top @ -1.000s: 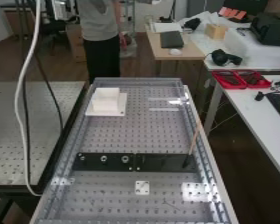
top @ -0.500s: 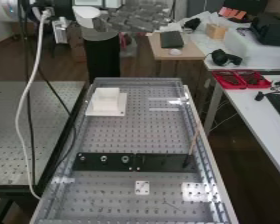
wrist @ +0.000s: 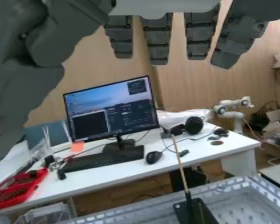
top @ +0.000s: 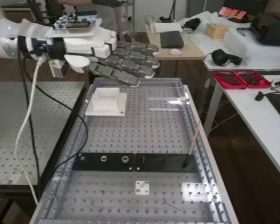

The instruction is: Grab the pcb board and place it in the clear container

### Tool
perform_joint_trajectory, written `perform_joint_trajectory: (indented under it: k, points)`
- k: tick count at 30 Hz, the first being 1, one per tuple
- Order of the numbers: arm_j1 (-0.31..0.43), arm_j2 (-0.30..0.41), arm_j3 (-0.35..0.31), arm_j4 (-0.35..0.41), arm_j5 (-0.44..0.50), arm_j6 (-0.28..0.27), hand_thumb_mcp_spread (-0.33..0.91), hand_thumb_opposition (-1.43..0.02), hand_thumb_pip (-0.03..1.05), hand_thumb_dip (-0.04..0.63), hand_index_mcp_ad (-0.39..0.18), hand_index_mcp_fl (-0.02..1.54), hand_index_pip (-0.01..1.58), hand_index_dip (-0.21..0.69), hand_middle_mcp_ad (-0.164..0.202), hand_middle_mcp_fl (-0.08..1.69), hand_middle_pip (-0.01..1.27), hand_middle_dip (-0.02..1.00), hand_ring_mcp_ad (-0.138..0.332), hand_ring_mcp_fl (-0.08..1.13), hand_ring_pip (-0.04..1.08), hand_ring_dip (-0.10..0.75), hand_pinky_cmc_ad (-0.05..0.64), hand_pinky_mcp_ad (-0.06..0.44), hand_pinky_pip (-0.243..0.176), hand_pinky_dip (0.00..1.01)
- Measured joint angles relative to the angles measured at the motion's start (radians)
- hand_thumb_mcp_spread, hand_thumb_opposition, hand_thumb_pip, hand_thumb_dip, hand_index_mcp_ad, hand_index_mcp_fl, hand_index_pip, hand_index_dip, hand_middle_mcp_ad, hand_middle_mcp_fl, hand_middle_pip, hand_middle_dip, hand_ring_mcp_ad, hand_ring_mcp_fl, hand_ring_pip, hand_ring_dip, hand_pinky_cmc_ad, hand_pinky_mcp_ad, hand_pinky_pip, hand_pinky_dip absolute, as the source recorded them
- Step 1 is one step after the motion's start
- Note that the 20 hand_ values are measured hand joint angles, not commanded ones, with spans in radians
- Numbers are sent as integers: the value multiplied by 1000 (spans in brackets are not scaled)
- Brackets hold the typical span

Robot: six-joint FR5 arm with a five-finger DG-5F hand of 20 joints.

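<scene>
0 of 2 steps look done: grasp, placement both remain. Hand [top: 119, 63] looks empty, fingers straight, slightly spread, near far end of tray [top: 140, 216]. Small white square [top: 142, 188], possibly pcb, lies near black strip [top: 165, 162].

White desk [wrist: 111, 172] — wood-panelled wall [wrist: 180, 85] behind.

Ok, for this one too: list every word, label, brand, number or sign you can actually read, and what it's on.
No text can be read with certainty.
Black-framed monitor: writing too small to read.
Black keyboard: key legends too small to read.
Small white square plate with holes: no legible marking.
Long black strip with metal rings: no legible marking.
Dark grey robot hand: no legible marking.
</scene>
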Motion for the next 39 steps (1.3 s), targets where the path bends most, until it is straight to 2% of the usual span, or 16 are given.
perform_joint_trajectory:
  k: [1,2,5,8,15,16,19,23,28,32,35,36,39]
  points:
    - [-2,-3,-19,22,12,10,326,-696,206,23,-49,24,84,73,136,14,154,21,258,19,93,-63,384,276,-101,140]
    - [-4,-8,-36,44,23,20,340,-696,216,23,-56,24,87,86,138,16,152,16,260,19,93,-63,400,291,-101,140]
    - [-10,-26,-73,95,50,45,372,-696,222,26,-75,24,87,138,131,12,154,79,239,23,84,-54,417,293,-101,138]
    - [-17,-50,-102,138,80,72,380,-696,225,52,-87,26,86,171,134,12,154,112,237,19,108,-16,417,295,-101,141]
    - [-39,-106,-136,197,124,115,429,-696,271,113,-89,51,96,304,133,16,152,183,223,17,106,51,417,293,-98,141]
    - [-43,-117,-140,208,132,123,429,-696,279,127,-89,59,103,328,133,16,154,190,209,21,101,51,414,293,-98,141]
    - [-54,-142,-147,230,151,144,447,-712,309,162,-89,54,105,367,133,12,150,194,213,17,106,52,414,293,-98,141]
    - [-65,-173,-143,245,181,174,480,-726,335,201,-91,113,147,382,122,12,150,195,195,17,105,54,414,293,-98,141]
    - [-72,-207,-123,252,203,198,496,-757,351,241,-96,117,304,412,113,12,143,195,195,17,105,54,414,293,-98,141]
    - [-77,-238,-102,255,216,215,525,-775,351,260,-119,120,506,447,113,12,143,195,192,17,105,54,414,293,-98,141]
    - [-81,-260,-84,254,222,224,536,-778,347,269,-120,192,689,463,106,12,143,195,182,17,105,54,414,293,-98,141]
    - [-82,-266,-78,253,222,225,553,-787,346,269,-120,211,759,463,93,12,143,195,166,17,105,54,414,297,-98,141]
    - [-86,-286,-60,248,223,229,560,-799,346,269,-120,255,850,464,91,12,143,195,166,17,105,54,414,297,-98,141]
